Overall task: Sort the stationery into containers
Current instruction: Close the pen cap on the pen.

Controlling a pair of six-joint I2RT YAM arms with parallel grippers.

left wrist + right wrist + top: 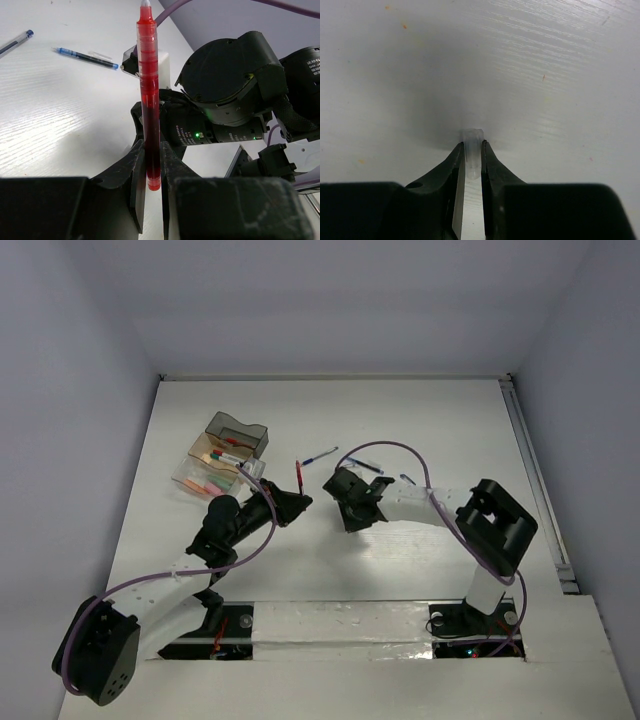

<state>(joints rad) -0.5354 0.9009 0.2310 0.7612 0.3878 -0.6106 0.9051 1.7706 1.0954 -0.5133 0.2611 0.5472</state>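
Note:
My left gripper is shut on the lower end of a red pen, which stands straight up between its fingers. In the top view the red pen sticks out past the left gripper at mid-table. My right gripper points down at the table, its fingers closed on a small clear pen cap. From above, the right gripper sits just right of the left one. The containers, one smoky grey tray and clear ones holding pens and pink pieces, stand at the far left.
Blue pens lie loose on the white table: one beyond the grippers, others to the right. The left wrist view shows a blue pen and another at its left edge. Purple cables loop over both arms.

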